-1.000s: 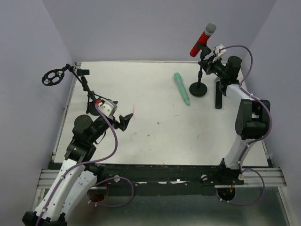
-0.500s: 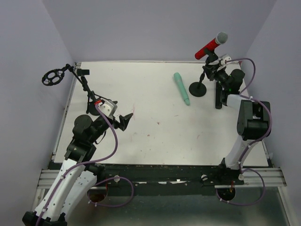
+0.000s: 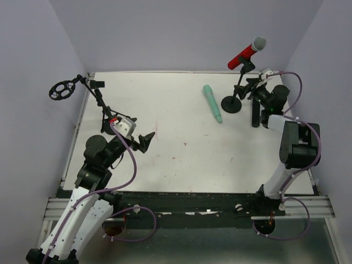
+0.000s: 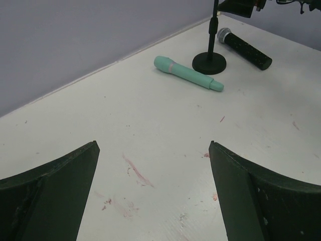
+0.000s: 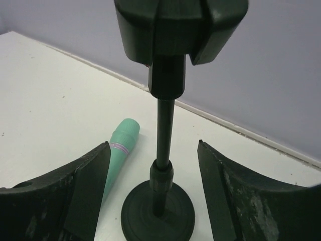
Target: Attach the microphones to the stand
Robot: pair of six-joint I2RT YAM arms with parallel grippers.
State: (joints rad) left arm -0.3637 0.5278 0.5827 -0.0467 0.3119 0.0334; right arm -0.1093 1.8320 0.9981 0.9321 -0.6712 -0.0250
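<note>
The red microphone (image 3: 246,53) with a silver mesh head sits tilted in the clip (image 5: 180,25) of the black stand (image 3: 231,103) at the back right. My right gripper (image 3: 252,89) is open just right of the stand pole (image 5: 164,130). Its fingers stand either side of the pole without touching it. The mint-green microphone (image 3: 212,103) lies on the table left of the stand base (image 5: 158,216). The black microphone (image 3: 255,113) lies right of the base. My left gripper (image 3: 147,139) hangs open and empty over the left middle of the table.
A second black stand with a ring-shaped shock mount (image 3: 61,89) and a boom arm rises at the back left, close to my left arm. Walls close in the white table (image 3: 181,148) on three sides. Faint red marks (image 4: 135,170) streak the surface.
My right gripper has opened, let go at the red microphone's clip, and drawn back down and right. The red microphone has tipped to a flatter angle. The left arm has not moved.
</note>
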